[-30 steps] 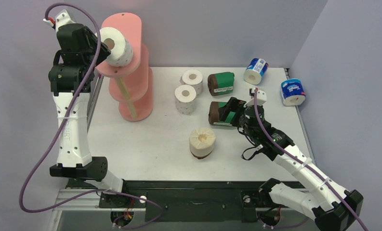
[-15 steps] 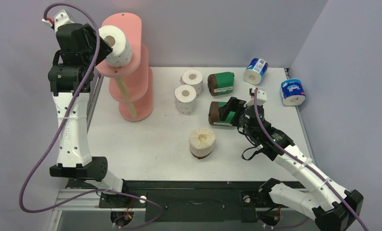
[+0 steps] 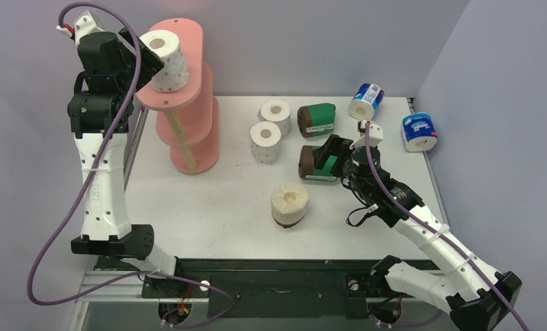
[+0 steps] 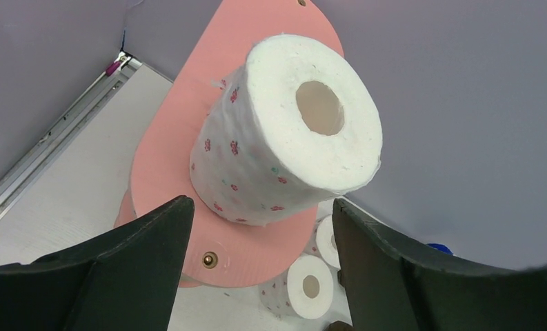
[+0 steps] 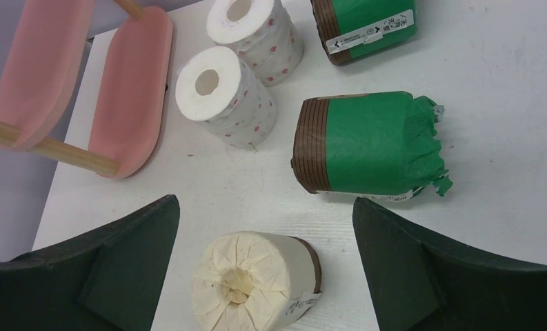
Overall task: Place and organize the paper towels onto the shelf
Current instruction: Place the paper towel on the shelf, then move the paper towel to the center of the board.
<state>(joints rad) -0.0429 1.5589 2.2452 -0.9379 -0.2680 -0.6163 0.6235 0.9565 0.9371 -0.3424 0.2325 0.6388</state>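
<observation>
A white paper towel roll with red dots stands on the top tier of the salmon-pink shelf. My left gripper is open just short of it, its fingers clear of the roll. On the table lie two more dotted rolls, two green-wrapped rolls, a cream roll and two blue-white rolls. My right gripper hangs open above the nearer green roll, holding nothing.
The shelf's two lower tiers carry nothing that shows. Grey walls close in the back and right of the white table. A metal rail runs along the table's left edge.
My left gripper has opened and let go of the dotted roll, which went from tilted to upright on the top tier. My right gripper stayed over the green roll.
</observation>
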